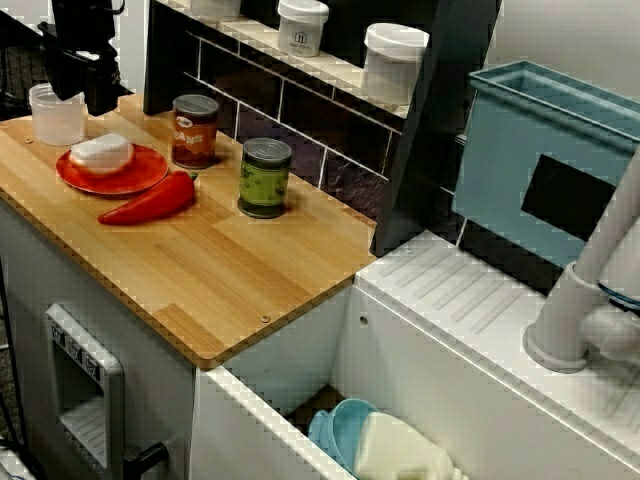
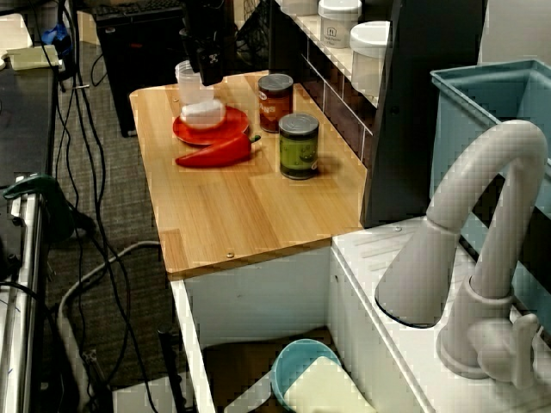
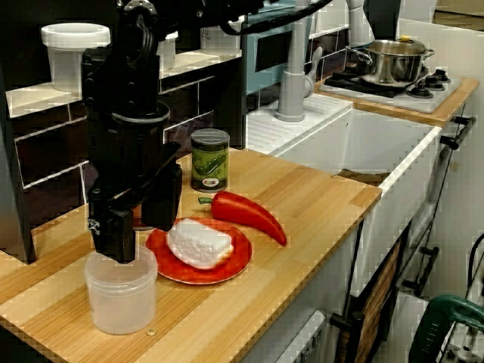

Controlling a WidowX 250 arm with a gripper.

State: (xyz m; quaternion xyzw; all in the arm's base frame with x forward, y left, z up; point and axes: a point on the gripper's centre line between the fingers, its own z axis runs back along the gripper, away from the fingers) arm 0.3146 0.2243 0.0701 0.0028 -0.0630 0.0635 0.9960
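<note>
Translucent round plastic cup (image 3: 121,291) stands at the near corner of the wooden countertop (image 3: 302,204), just beside a round red plate (image 3: 236,261) bearing a white block (image 3: 199,243). Just above the cup's mouth hangs the black gripper (image 3: 140,238), jaws spread and grasping nothing. A long red pepper (image 3: 246,214) and a green-labelled tin can (image 3: 209,159) sit beyond the plate.

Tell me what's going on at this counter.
The robot arm's gripper hangs over a clear plastic cup, fingers open: one at the rim, the other outside it. Beside the cup a red plate carries a white lump; a red pepper, a green can and a brown can sit close by.
</note>
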